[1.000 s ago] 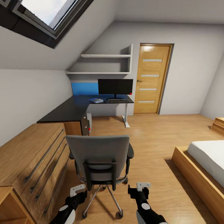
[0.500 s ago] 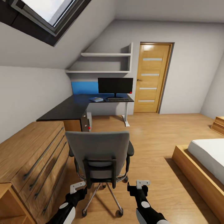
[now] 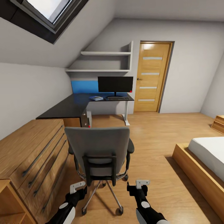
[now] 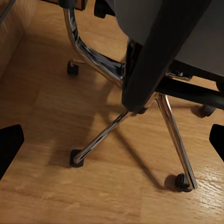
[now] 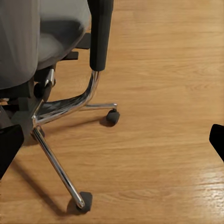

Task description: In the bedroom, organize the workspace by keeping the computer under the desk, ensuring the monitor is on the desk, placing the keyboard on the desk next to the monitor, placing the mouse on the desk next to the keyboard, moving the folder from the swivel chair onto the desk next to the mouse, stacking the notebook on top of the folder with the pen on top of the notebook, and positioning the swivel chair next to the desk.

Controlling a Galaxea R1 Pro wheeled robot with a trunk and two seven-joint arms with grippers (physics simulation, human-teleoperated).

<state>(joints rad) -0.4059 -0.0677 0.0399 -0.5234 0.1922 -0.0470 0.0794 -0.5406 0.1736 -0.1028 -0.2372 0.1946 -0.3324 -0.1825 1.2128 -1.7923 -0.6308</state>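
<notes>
The swivel chair (image 3: 98, 149) stands in front of me with its grey back toward me; its seat is hidden. My left gripper (image 3: 77, 187) and right gripper (image 3: 142, 184) hang low behind it, both open and holding nothing. The wrist views show the chair's chrome base (image 4: 100, 135) (image 5: 60, 109) on the wood floor. Far ahead, the black desk (image 3: 68, 109) carries the monitor (image 3: 115, 84), the keyboard (image 3: 117, 98) and a flat blue folder (image 3: 96, 98) with something pale on top. The grey computer (image 3: 89, 119) sits under the desk. Mouse, notebook and pen are too small to tell.
A light wooden drawer chest (image 3: 31, 155) runs along the left, close to the chair. A bed (image 3: 202, 161) on a wooden frame lies at the right. A wooden door (image 3: 152, 77) stands behind the desk. Open wood floor (image 3: 149, 133) stretches between chair, desk and bed.
The whole view has drifted slightly upward and the chair looks a touch nearer, so the camera has moved. Both grippers hold the same pose and stay open.
</notes>
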